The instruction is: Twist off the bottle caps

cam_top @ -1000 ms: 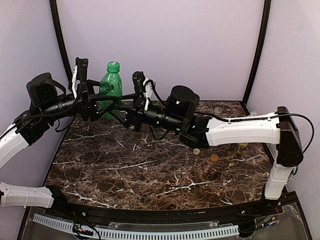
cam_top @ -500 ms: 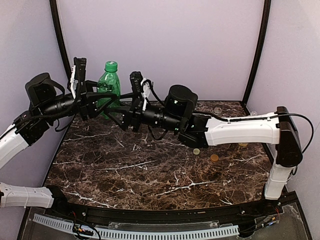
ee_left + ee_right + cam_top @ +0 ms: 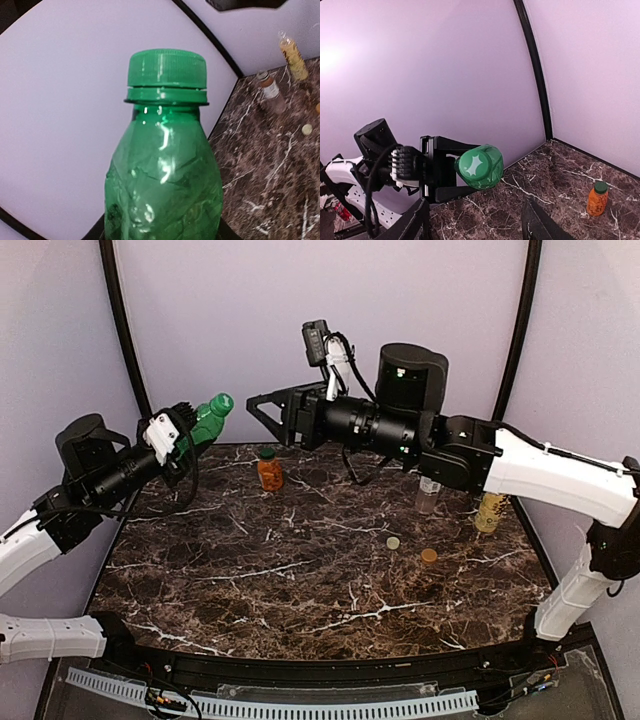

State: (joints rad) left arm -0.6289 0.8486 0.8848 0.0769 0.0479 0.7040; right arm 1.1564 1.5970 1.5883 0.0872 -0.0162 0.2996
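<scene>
My left gripper (image 3: 188, 432) is shut on the body of the all-green bottle (image 3: 205, 420), holding it off the table, tilted with its green cap (image 3: 166, 68) pointing right. My right gripper (image 3: 268, 412) stands open in the air just right of that cap, apart from it. In the right wrist view the cap top (image 3: 476, 165) faces the camera beyond my open fingers (image 3: 416, 220). The squat orange bottle (image 3: 269, 470) stands capped at the back. The clear brown-label bottle (image 3: 428, 493) and the pale yellow bottle (image 3: 489, 510) stand at the right.
Two loose caps lie on the marble table (image 3: 250, 590): a pale one (image 3: 393, 542) and an orange one (image 3: 429, 555). Purple walls and black corner posts (image 3: 128, 340) close in the back and sides.
The green bottle was held upright in the air between both grippers. My left gripper now holds it lifted and tilted. My right arm has swung up and right, uncovering the orange bottle.
</scene>
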